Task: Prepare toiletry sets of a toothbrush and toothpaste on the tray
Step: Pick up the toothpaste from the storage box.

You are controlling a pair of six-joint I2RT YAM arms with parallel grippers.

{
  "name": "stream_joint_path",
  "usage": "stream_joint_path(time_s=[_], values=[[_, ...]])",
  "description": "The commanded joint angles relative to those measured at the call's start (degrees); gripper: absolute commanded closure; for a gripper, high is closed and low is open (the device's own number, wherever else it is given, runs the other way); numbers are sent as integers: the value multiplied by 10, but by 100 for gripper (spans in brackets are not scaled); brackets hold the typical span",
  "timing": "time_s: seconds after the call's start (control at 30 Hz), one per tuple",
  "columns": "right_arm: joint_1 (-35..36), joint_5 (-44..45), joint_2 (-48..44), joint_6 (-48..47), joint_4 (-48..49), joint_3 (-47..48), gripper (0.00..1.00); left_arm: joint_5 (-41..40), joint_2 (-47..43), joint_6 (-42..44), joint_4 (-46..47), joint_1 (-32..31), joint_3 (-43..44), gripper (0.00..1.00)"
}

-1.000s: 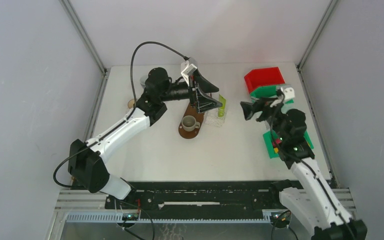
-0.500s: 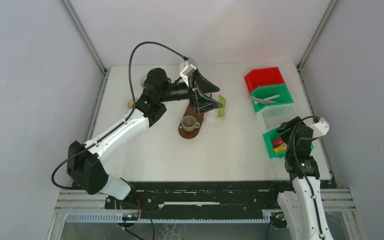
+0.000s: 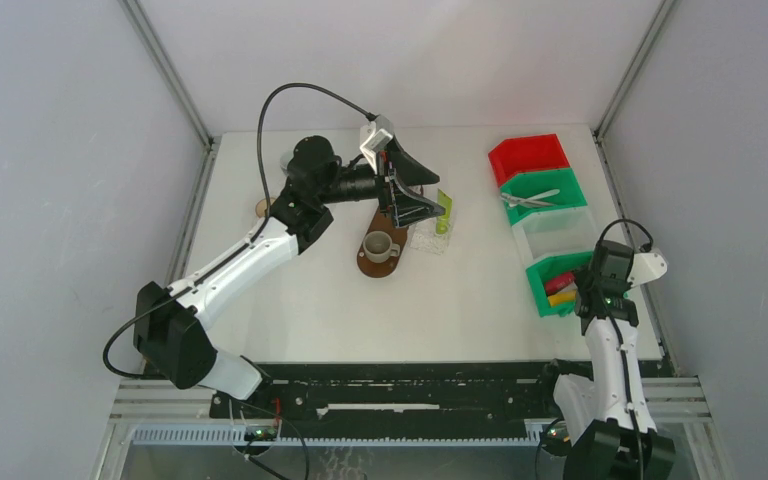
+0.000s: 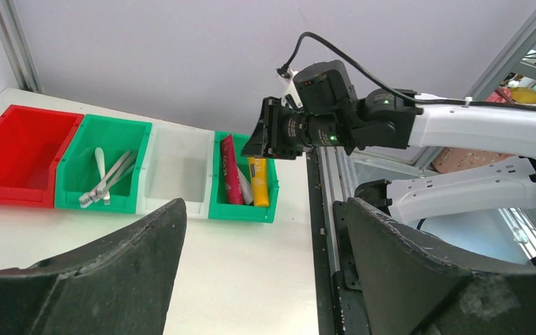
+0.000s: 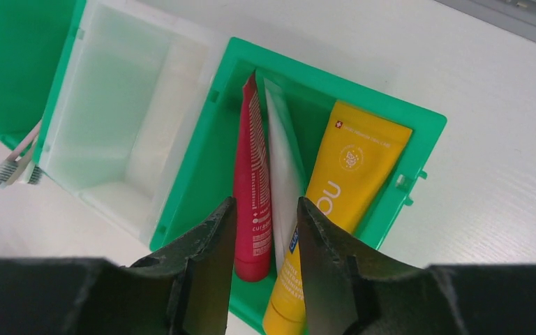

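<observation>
Surface: white worktop (image 3: 340, 310), with two arms mounted at its near edge.

Along the right edge, far to near, a row of four:
- a red bin (image 4: 21, 153)
- a green bin (image 4: 122, 132) holding pale toothbrushes (image 4: 108, 178) that lie crossed
- a white bin (image 5: 112, 105)
- a near green bin (image 5: 342, 87)

Toothpaste, lot one: in the near green bin lie a red tube (image 5: 253, 188), a white tube (image 5: 283, 174) and a yellow tube (image 5: 338, 174), side by side lengthwise. The overhead view gives only red, whitish and yellow patches. The right wrist view separates all three.

Toothpaste, lot two: a lime green tube (image 3: 444, 212) sits mid-worktop toward the far edge, at a clear container (image 3: 427, 238). Whether it is inside or behind the container cannot be told. Only the overhead view shows it.

Just left of the container is the tray (image 3: 368, 267), brown and oval, carrying a grey cup (image 3: 378, 244).

The left gripper (image 3: 432, 197) hangs over the tray's far end, beside the lime green tube. Its own camera shows the fingers spread wide with nothing between them, looking across at the bins.

The right gripper (image 5: 265, 206) is over the near green bin. Its fingers stand a narrow gap apart with nothing clamped, and the gap lines up with the white tube. The left wrist view shows it above the rim, apart from the tubes.
</observation>
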Motion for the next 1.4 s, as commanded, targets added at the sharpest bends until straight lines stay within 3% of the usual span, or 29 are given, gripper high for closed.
stream_joint_path(time_s=[0.0, 0.97, 1.17, 1.37], values=[[-16, -24, 23, -5, 81, -12, 56, 9, -21, -3, 27, -1, -17, 12], [-44, -68, 172, -5, 191, -23, 62, 7, -22, -1, 27, 0, -19, 11], [-44, -71, 156, -12, 197, -32, 78, 7, -22, -3, 27, -1, -18, 11], [-44, -66, 79, -25, 172, -33, 95, 7, -22, 0, 23, -1, -17, 11]])
